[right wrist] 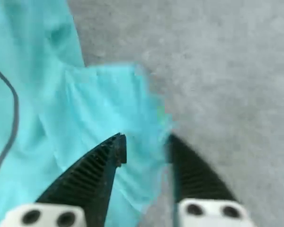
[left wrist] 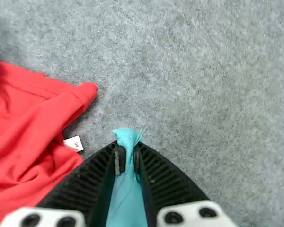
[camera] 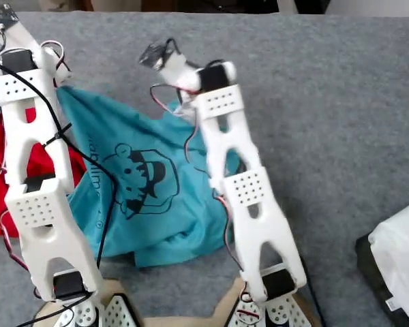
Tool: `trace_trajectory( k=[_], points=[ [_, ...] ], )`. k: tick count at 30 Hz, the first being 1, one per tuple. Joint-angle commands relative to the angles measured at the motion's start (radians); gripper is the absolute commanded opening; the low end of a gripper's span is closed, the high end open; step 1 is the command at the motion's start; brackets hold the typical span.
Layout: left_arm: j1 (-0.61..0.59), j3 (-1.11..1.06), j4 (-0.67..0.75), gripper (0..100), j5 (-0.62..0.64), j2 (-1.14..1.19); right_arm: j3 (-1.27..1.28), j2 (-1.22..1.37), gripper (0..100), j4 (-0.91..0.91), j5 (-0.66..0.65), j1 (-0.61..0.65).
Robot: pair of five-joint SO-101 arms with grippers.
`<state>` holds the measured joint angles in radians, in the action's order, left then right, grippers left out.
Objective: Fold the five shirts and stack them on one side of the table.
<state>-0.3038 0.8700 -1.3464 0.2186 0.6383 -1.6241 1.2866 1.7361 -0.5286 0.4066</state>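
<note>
- The teal cotton T-shirt with a dark cartoon print (camera: 163, 218) lay crumpled on the grey felt-like table cover (camera: 327, 102). It sat at the centre-left of the high view, spread between the two white arms.
- The left gripper (left wrist: 127, 151) had its black ribbed jaws pinched tight on a thin fold of the teal shirt. A small tuft of the cloth stuck out past the jaw tips, just above the grey cover.
- In the high view the left arm ran up the left side of the frame. One stretched corner of the teal shirt rose toward its upper end, in the upper left.
- The right gripper (right wrist: 146, 139) hung with its jaws apart over the edge of the teal shirt. The cloth showed under and between the jaws, and neither jaw was pressed onto it.
- The right arm stood at the centre of the high view and crossed the shirt's right edge.
- The red T-shirt (left wrist: 23, 137) lay bunched at the left of the left wrist view, just beside the clamped teal fold. A small white label (left wrist: 73, 143) showed at its hem.
- In the high view the red shirt lay at the left edge of the frame, partly under the left arm and the teal shirt.
- A white plastic bag (camera: 402, 252) rested on a dark object (camera: 368, 262) at the lower right of the high view, well apart from both shirts.
</note>
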Motion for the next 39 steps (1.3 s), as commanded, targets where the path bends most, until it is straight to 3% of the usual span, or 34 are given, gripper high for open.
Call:
trace_trajectory(
  k=[1, 5, 10, 14, 19, 28, 35, 39],
  points=[
    [-0.011, 0.017, 0.002, 2, -0.023, -0.015, -0.045, -0.001, 33.9, -0.026, -0.031, -0.015],
    [-0.023, 0.017, 0.002, 2, -0.041, -0.015, -0.044, -0.094, 38.4, -0.017, -0.017, -0.102],
    [-0.061, 0.014, -0.002, 2, -0.034, -0.015, -0.042, -0.163, 34.9, -0.040, -0.011, -0.236],
    [-0.066, 0.000, 0.002, 2, -0.034, 0.021, -0.041, -0.094, 29.1, -0.104, -0.044, -0.265],
    [-0.101, 0.000, 0.000, 2, -0.043, 0.030, -0.042, 0.028, 22.5, -0.184, -0.046, -0.206],
    [-0.256, 0.152, -0.097, 2, -0.043, 0.035, -0.042, 0.050, 22.4, -0.183, -0.046, -0.013],
    [-0.235, 0.190, -0.141, 2, -0.083, 0.038, 0.007, 0.077, 22.4, -0.199, -0.051, 0.090],
    [-0.206, 0.189, -0.143, 2, -0.083, 0.039, 0.008, 0.077, 22.1, -0.149, -0.052, 0.087]
  ],
)
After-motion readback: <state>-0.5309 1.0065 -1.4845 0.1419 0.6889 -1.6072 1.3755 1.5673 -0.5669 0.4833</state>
